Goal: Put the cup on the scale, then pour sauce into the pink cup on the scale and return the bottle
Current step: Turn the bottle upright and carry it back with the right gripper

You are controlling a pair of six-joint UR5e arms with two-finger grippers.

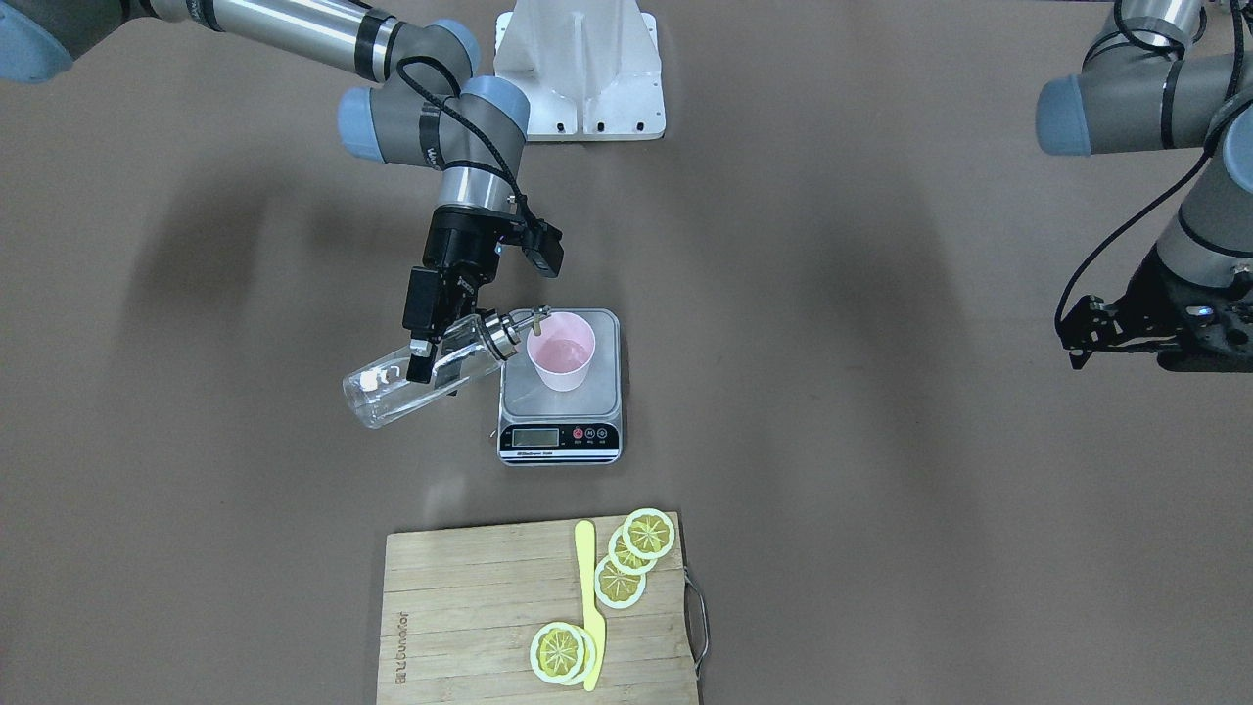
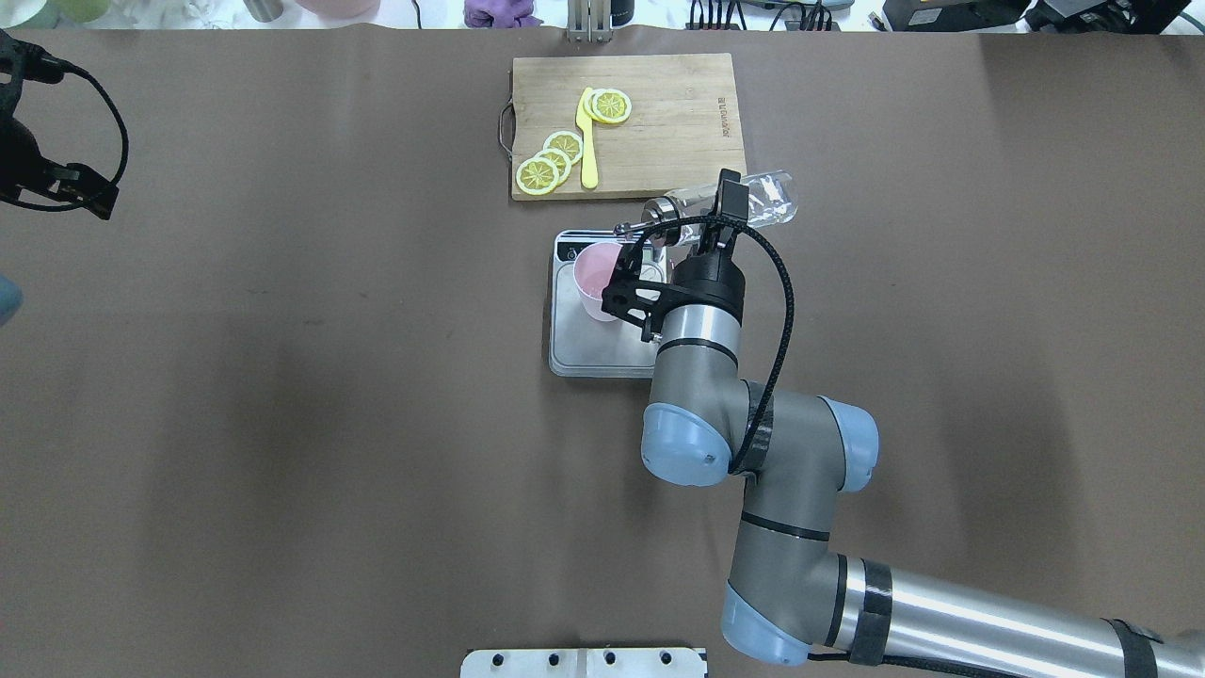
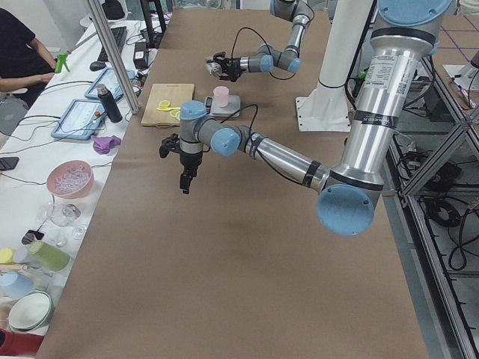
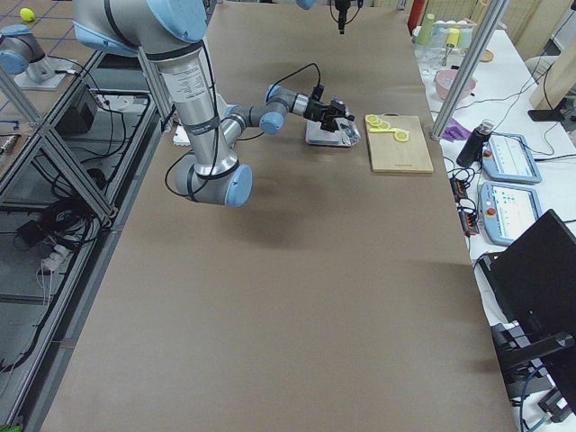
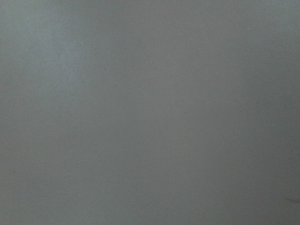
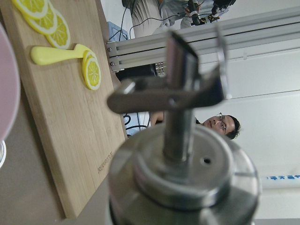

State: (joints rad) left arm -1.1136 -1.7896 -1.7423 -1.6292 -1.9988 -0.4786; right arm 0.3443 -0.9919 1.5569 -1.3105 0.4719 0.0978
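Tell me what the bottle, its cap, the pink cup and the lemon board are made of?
The bottle looks like clear glass: the table shows through it. Its cap looks like shiny metal, silvery with reflections. The cup is probably plastic: matte, pale pink, thin-walled. The board looks like bamboo or wood: tan strips with grain.

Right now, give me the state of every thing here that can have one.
scale: carries the cup, display unreadable.
cup: upright on the platform.
bottle: tipped nearly flat, spout over the cup's rim.
right gripper: shut on the bottle.
left gripper: off to the side, open or shut unclear.
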